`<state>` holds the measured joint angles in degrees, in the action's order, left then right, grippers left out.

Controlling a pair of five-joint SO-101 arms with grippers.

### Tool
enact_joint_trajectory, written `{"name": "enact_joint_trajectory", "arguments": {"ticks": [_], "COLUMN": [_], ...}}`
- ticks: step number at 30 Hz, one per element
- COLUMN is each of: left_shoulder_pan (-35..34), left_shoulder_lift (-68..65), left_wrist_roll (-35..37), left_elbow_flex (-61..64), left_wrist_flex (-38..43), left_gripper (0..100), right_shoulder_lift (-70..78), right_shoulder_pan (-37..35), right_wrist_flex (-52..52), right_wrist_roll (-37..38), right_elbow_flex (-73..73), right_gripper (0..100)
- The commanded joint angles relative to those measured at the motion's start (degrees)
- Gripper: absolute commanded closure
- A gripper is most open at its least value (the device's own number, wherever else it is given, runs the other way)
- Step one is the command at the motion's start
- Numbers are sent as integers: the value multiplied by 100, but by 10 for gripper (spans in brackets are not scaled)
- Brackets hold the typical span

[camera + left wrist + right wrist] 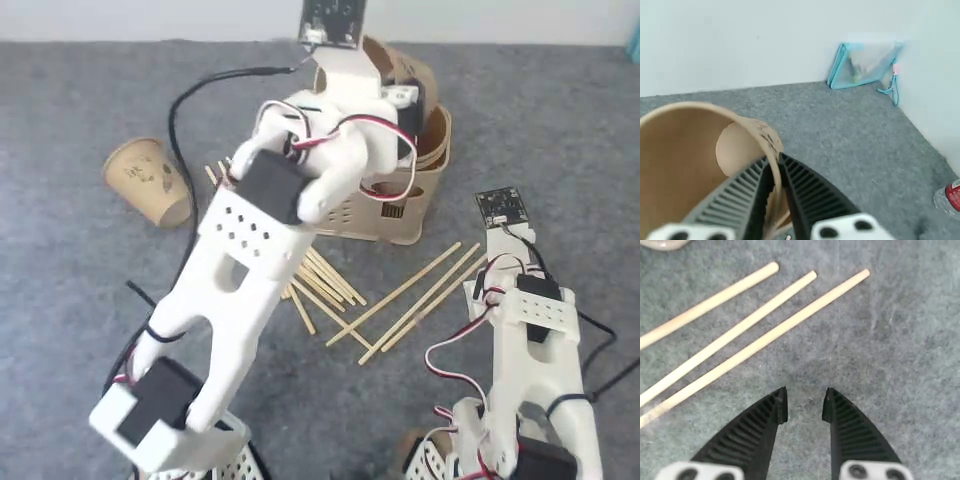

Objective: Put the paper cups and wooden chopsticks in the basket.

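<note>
Approx. half done, by judgement: one cup (685, 145) is pinched at its rim by the left hand (776, 159) over the basket (415, 210), cream, slotted plastic. A 2nd cup (150, 180), tan tapered paper, lies sideways on the grey, felt-like tabletop (80, 330). Chopsticks (790, 325), thin, pale, round wood, are all left outside. The right hand (805, 402) is narrowly open, empty, near three.

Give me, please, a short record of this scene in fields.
left gripper: shut on held cup rim, over basket
right gripper: open, low over carpet beside chopsticks
loose cup: on its side, apart from basket
chopsticks: scattered on carpet by basket
</note>
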<state>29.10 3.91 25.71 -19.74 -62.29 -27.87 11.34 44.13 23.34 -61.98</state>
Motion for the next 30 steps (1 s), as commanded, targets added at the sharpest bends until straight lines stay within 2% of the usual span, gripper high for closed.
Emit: {"name": "enact_joint_trajectory", "arguments": {"ticks": [1,11,18,23,30], "left_shoulder_pan": [176,167,176,132,255], "left_shoulder_lift": [352,-202,-695,-923,-949], "left_wrist_roll": [-62,-809,-2321,-2462,-2752], "left_elbow_flex": [-585,-646,-884,-998,-2000], "left_wrist_flex": [-176,-202,-765,-914,-1793], "left_gripper": [988,988,988,988,988], "right_shoulder_lift": [-198,-198,-198,-198,-198], "right_shoulder_pan": [22,22,22,-75,-84], "right_wrist_flex": [-92,-92,-92,-92,-92], "right_wrist_roll": [97,97,97,97,97], "right_elbow_flex": [-18,-18,-18,-26,-26], "right_gripper": [876,876,876,876,876]}}
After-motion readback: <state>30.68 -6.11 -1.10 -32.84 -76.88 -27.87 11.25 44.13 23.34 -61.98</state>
